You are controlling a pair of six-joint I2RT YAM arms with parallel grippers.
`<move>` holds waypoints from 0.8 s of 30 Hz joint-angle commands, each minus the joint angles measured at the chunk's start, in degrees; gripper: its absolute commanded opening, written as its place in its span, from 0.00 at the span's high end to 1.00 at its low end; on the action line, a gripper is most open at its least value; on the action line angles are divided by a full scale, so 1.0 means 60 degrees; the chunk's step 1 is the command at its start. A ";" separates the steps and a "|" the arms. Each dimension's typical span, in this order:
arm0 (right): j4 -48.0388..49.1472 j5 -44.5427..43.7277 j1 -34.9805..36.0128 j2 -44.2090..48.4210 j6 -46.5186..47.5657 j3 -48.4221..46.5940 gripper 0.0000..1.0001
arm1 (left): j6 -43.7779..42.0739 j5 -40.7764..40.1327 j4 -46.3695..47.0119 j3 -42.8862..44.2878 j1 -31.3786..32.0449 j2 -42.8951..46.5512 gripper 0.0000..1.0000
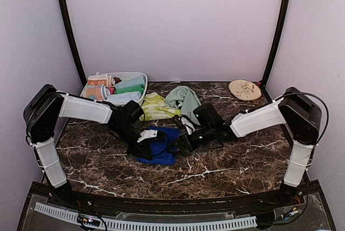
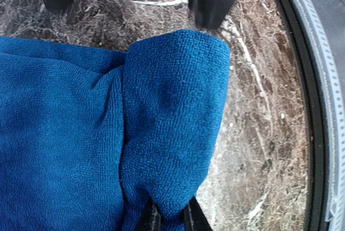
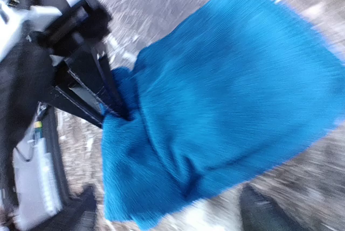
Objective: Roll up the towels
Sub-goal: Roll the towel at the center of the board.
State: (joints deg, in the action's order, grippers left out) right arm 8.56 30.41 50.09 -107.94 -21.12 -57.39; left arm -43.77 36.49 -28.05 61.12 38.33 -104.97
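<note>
Left gripper (image 2: 168, 217) is pinched shut on the blue towel (image 2: 64, 134); right gripper (image 3: 171, 215) is wide open and empty. I'd roll tight, edges aligned.

Both arms reach inward and low, their claws meeting nose to nose over the middle of the table

The left arm (image 1: 86, 110) slopes from its raised elbow down to the right, and the left claw (image 2: 171, 216) is pinched tight on a fold of the blue towel (image 2: 172, 123). The right arm (image 1: 259, 119) slopes down to the left, facing it. The right claw (image 1: 182, 138) sits just beside the left one, its fingers (image 3: 264, 209) spread wide and gripping nothing
</note>
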 commanded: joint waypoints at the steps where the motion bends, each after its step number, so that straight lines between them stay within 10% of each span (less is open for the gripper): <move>1: 0.0540 -0.2543 -0.0042 0.1933 0.1315 0.1274 0.00 | -0.0056 0.0671 -0.2115 0.0065 0.0018 -0.0580 0.96; 8: 0.1905 -0.7201 -0.0137 0.5075 -0.0654 0.3482 0.00 | -0.0580 0.1319 -0.3334 -0.0011 0.0149 -0.0250 1.00; 17: 0.3292 -0.5567 0.0619 0.5864 0.1110 0.4780 0.00 | -0.0384 0.1158 -0.3686 0.0613 0.0118 -0.1257 1.00; 24: 0.3659 -0.6815 0.2808 0.5854 0.3420 0.4978 0.27 | -0.0134 0.1628 -0.4268 0.1251 -0.0090 -0.1912 1.00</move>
State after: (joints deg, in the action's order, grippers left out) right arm 28.49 -5.19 59.81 -71.79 -11.79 -26.52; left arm -45.65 47.37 -50.43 68.36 37.71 -114.06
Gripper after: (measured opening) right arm 0.765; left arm 0.101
